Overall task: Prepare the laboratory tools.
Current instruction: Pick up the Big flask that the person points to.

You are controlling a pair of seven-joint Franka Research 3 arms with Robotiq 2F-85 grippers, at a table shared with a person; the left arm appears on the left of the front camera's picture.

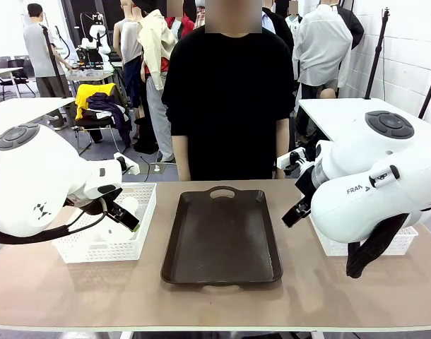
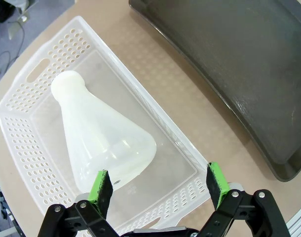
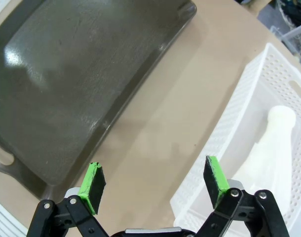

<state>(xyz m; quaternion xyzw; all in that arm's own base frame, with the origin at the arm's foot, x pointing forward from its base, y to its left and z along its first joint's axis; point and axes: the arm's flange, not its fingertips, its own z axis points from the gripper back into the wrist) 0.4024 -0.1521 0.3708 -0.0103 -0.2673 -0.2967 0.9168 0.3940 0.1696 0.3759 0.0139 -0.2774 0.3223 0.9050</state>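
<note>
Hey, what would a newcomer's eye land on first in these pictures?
The dark brown tray sits mid-table, flanked by two white mesh baskets. The left basket holds the left flask, the right basket the right flask, each frosted white. The left gripper and right gripper hang open near them.

A dark brown tray [image 1: 221,236], its handle cut-out pointing away, is lying flat at the middle of a tan bench [image 1: 74,296], with a white mesh basket [image 1: 95,248] sitting at its left and a second mesh basket [image 1: 334,247] at its right. A person in a black top [image 1: 226,99] is standing at the bench's far edge, facing the tray, while other people are milling around tables behind.
</note>
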